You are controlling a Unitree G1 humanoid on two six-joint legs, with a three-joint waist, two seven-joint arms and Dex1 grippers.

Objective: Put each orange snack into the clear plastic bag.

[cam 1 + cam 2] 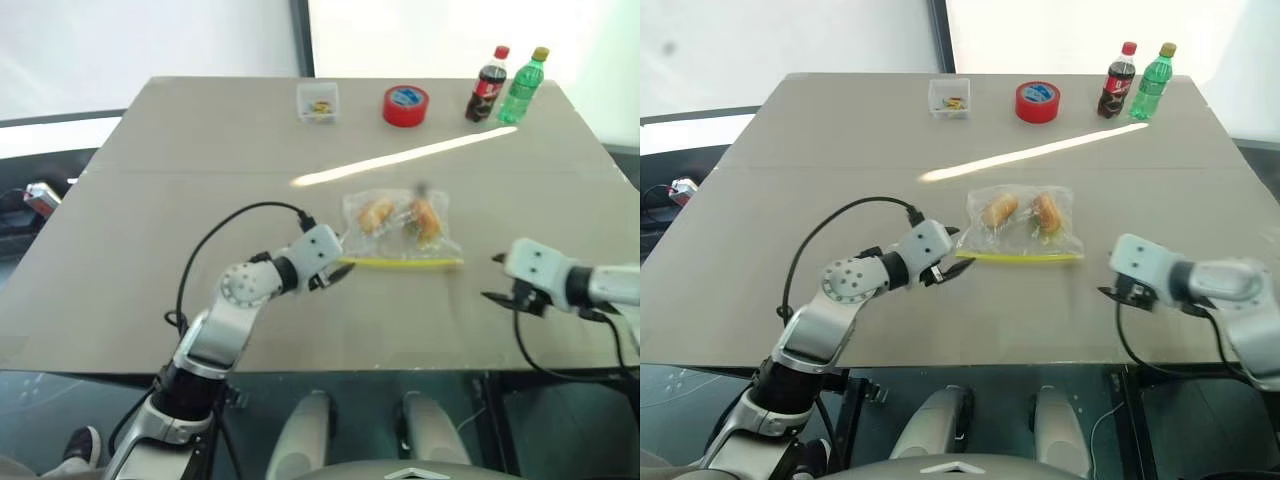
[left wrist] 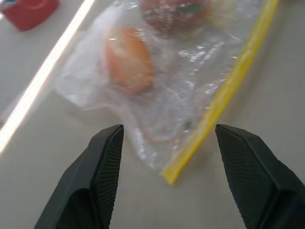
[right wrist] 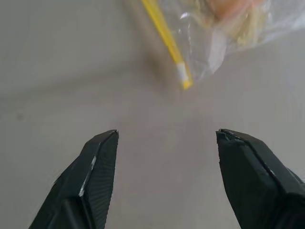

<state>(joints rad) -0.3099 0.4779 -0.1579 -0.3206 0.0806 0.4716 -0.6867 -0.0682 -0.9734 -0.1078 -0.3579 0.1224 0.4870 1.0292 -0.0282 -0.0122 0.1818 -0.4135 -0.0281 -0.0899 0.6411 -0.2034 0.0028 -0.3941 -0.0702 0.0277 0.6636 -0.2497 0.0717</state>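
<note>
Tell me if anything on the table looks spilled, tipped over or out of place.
Nothing stands out. Both orange snacks lie inside the clear plastic bag, which rests flat mid-table. The two bottles stand upright at the far edge beside the red tape roll.

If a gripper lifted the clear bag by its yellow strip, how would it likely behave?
The clear bag looks thin and crinkled, so it would probably sag. The two snacks inside would likely slide toward the low end. The yellow strip looks stiffer and is probably the better hold.
</note>
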